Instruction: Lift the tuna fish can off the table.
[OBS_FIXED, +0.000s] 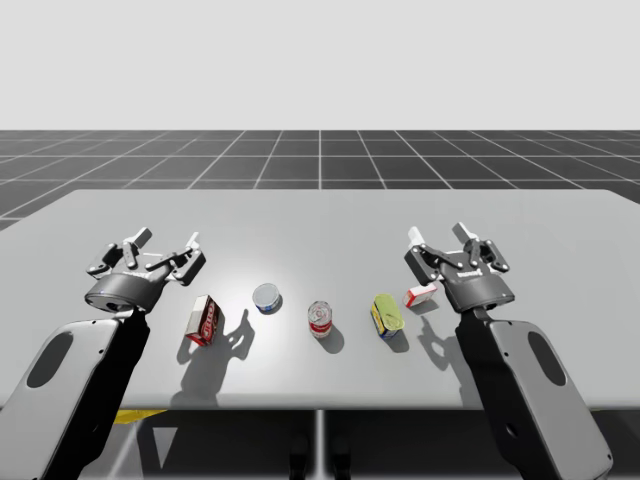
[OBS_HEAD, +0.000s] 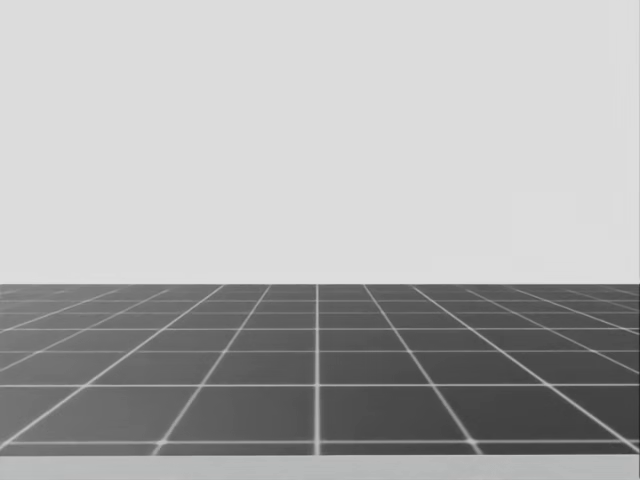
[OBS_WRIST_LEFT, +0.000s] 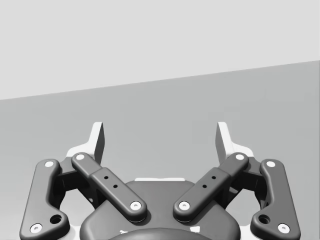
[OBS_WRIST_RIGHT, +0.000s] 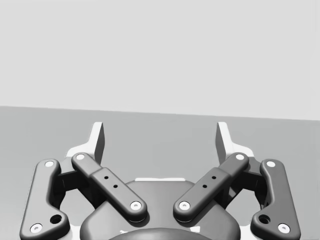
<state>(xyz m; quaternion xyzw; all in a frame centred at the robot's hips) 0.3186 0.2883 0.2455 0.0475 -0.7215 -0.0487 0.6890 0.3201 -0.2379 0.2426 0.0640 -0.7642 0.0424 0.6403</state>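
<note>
Tuna can (OBS_FIXED: 266, 297) stands upright on the table (OBS_FIXED: 320, 215) in the high view, at about 7 o'clock from the table's middle, with nothing touching it. Your left gripper (OBS_FIXED: 168, 240) hovers well apart from the can, which lies at its 4 o'clock. The red box (OBS_FIXED: 203, 321) stands at the can's 8 o'clock, nearer to you, under the left wrist's inner side.

A red-and-white can (OBS_FIXED: 320, 319) stands at the tuna can's 4 o'clock, near it but not touching. Further on at 3 o'clock from that one comes a yellow can (OBS_FIXED: 388, 316). A small box (OBS_FIXED: 421, 294) lies at the yellow can's 1 o'clock, just beside your right hand's base.

Your right gripper (OBS_FIXED: 440, 234) hangs over the table's right half, with the small box at its 8 o'clock.

In the left wrist view the left gripper (OBS_WRIST_LEFT: 160, 140) has its fingers (OBS_WRIST_LEFT: 97, 140) spread wide and released, with bare table ahead of them. The right wrist view gives you the same: right gripper (OBS_WRIST_RIGHT: 160, 140) released, fingers (OBS_WRIST_RIGHT: 223, 140) wide apart, holding nothing.

Your head view looks out over the dark gridded floor (OBS_HEAD: 320, 370) beyond the table's far edge.
</note>
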